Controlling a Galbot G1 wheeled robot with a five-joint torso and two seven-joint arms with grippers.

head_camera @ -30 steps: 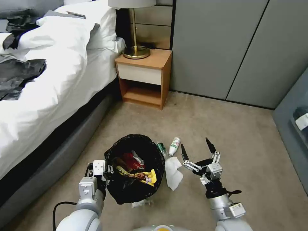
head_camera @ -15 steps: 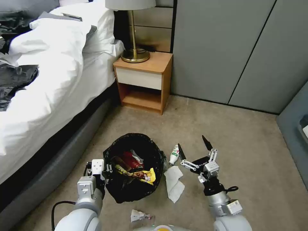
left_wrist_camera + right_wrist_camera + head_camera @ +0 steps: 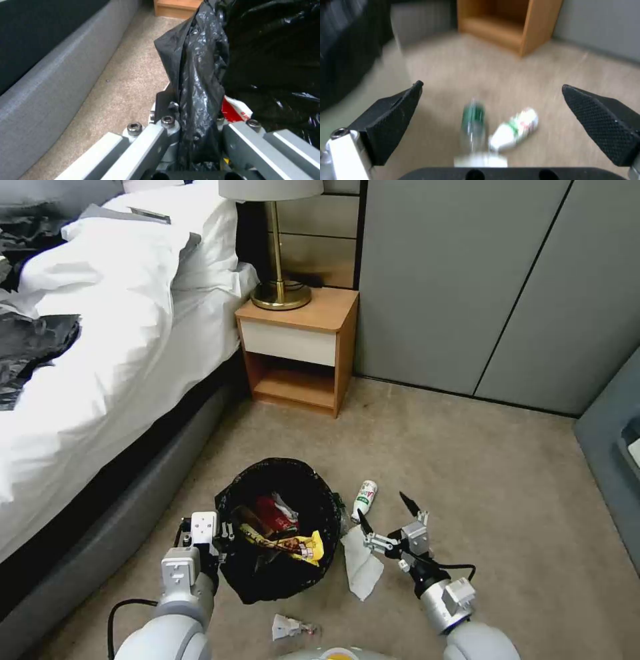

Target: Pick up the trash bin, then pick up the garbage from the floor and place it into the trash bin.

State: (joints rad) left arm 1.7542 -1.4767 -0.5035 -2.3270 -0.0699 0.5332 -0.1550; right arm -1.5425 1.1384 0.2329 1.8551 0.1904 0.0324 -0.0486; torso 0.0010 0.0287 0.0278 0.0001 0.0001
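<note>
Two grippers in view, both well above the carpet. L gripper (image 3: 215, 532) is clamped on the near-left rim of the trash bin (image 3: 279, 580); L wrist view shows a fold of the black bag (image 3: 196, 82) pinched between the metal fingers (image 3: 156, 140), with a red-and-white scrap of packet just behind it. Whether the bin base is off the floor: cannot tell. R gripper (image 3: 385, 513) is spread wide, holding nothing, tips pointing fwd well above the far edge of a white tissue (image 3: 363, 567) that lies flat on the carpet beside the bin's right side. R wrist view: black textured pads (image 3: 391, 117) far apart, and between them, further out on the floor, a green bottle (image 3: 474, 117) and a white bottle w/ green label (image 3: 516, 130) lying side by side, blurred. Head view puts the white bottle (image 3: 365, 499) just beyond the R gripper, close to the bin. Inside the bin: red packet (image 3: 275, 513), yellow snack wrapper (image 3: 293, 543), a bit of white tissue. One small crumpled wrapper (image 3: 290, 627) lies on the carpet nearest the robot, apart from the bin. Surroundings: bed (image 3: 100, 353) along the left, wooden nightstand (image 3: 300, 350) w/ brass lamp (image 3: 279, 247) beyond, grey wardrobe doors (image 3: 480, 280) at the back.
</note>
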